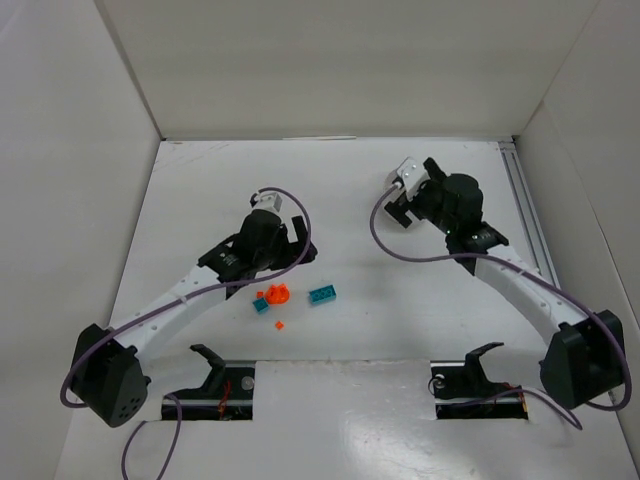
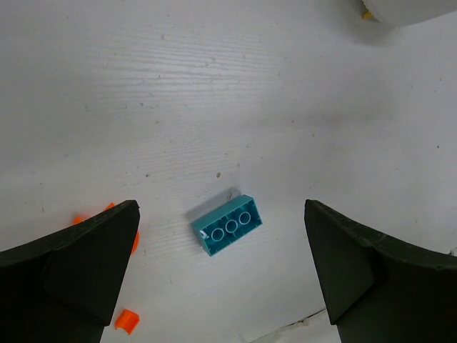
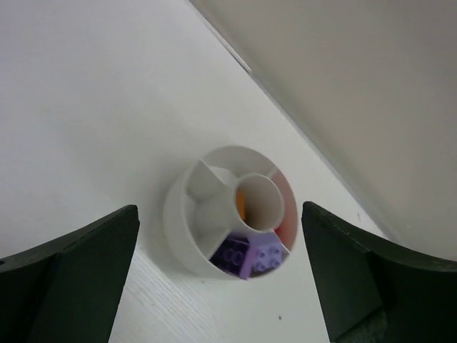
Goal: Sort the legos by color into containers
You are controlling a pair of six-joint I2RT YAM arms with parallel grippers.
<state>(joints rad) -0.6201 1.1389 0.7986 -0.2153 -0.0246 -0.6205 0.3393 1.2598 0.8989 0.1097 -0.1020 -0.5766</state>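
In the left wrist view a teal lego brick (image 2: 227, 224) lies upside down on the table, below and between the spread fingers of my open left gripper (image 2: 221, 213), untouched. Small orange legos (image 2: 126, 320) lie beside the left finger. From above, the teal brick (image 1: 322, 294), an orange piece (image 1: 277, 294), a small teal piece (image 1: 261, 305) and an orange bit (image 1: 279, 325) sit just in front of the left gripper (image 1: 283, 236). My right gripper (image 3: 220, 209) hangs open and empty above the white container (image 3: 178, 221). Purple legos (image 3: 251, 254) fill its near wedge, and orange shows in the central ring.
White walls close in the table at the back and both sides. A metal rail (image 1: 527, 210) runs along the right edge. From above, the right gripper (image 1: 412, 198) hides the container. The container's rim (image 2: 407, 11) shows at the top right of the left wrist view.
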